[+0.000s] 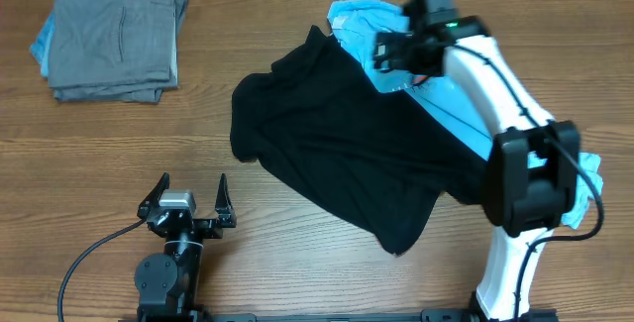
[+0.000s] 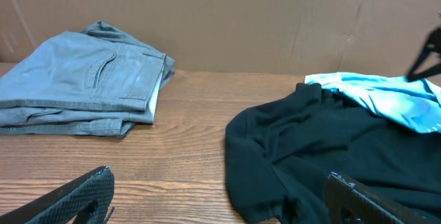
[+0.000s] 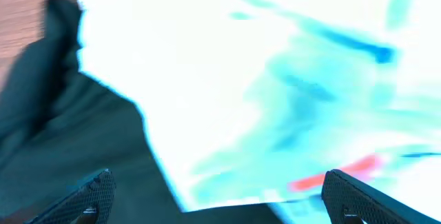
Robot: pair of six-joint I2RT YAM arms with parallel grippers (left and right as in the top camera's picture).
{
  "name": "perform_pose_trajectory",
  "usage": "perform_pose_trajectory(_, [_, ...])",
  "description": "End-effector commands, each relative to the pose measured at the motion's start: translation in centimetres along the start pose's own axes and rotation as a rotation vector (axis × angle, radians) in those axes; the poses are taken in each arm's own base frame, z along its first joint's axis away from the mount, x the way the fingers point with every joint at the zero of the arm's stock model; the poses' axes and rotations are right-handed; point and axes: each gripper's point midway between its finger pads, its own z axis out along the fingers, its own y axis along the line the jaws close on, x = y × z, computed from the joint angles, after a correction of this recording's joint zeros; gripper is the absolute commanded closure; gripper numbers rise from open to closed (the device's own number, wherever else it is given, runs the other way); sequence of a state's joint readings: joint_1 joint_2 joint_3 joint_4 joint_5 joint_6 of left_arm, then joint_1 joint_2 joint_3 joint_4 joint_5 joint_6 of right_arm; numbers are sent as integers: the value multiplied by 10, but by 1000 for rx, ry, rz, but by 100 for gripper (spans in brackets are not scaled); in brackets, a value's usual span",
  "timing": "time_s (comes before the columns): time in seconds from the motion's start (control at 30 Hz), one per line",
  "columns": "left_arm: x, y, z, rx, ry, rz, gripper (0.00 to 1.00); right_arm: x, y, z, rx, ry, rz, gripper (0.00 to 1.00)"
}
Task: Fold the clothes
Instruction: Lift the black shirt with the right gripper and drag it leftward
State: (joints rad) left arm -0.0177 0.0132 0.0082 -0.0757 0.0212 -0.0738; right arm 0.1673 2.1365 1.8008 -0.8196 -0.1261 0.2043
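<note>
Right fingers [image 3: 91,195] spread wide over light blue garment [image 1: 359,15], black shirt [image 1: 327,144] crumpled mid-surface [image 1: 99,154], left fingers [image 1: 224,199] wide and empty at near edge, folded grey garment [image 1: 114,35] far-left corner

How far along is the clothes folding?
Done: grey garments sit folded in a stack, far left. In hand: nothing; right gripper open over the light blue garment, left gripper open, away from the fabric. Left: black shirt and the blue one, both crumpled.

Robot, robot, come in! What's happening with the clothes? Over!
Left gripper open, empty. Right gripper open over light blue garment. Black shirt crumpled, unfolded, overlapping it. Grey pile folded, well aside.
</note>
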Motion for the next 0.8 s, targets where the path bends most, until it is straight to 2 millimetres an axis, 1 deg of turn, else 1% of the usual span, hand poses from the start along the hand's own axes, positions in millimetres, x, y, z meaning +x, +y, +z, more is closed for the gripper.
perform_pose_trajectory(0.0, [0,2,0,-11,-5,18,0,-5,1,-8,-14,-16,-49,0])
perform_pose_trajectory(0.1, [0,2,0,-11,-5,18,0,0,-4,1,-7,3,-42,0])
perform_pose_trajectory(0.23, [0,2,0,-11,-5,18,0,10,-9,22,3,47,-37,0])
perform_pose_trajectory(0.33, [0,2,0,-11,-5,18,0,23,-16,41,15,94,-31,0])
perform_pose_trajectory(0.43, [0,2,0,-11,-5,18,0,32,-21,55,24,128,-52,0])
perform_pose_trajectory(0.53, [0,2,0,-11,-4,18,0,37,-31,65,68,143,-52,0])
perform_pose_trajectory(0.57, [0,2,0,-11,-5,18,0,37,-36,67,89,142,-53,2])
perform_pose_trajectory(0.6, [0,2,0,-11,-5,18,0,37,-39,68,110,140,-54,6])
perform_pose_trajectory(0.63, [0,2,0,-11,-5,18,0,36,-42,69,127,135,-56,14])
perform_pose_trajectory(0.7, [0,2,0,-11,-5,18,0,33,-49,69,162,118,-58,36])
perform_pose_trajectory(0.73, [0,2,0,-11,-5,18,1,31,-51,68,176,111,-58,46])
perform_pose_trajectory(0.77, [0,2,0,-11,-5,18,0,29,-55,68,197,103,-58,52])
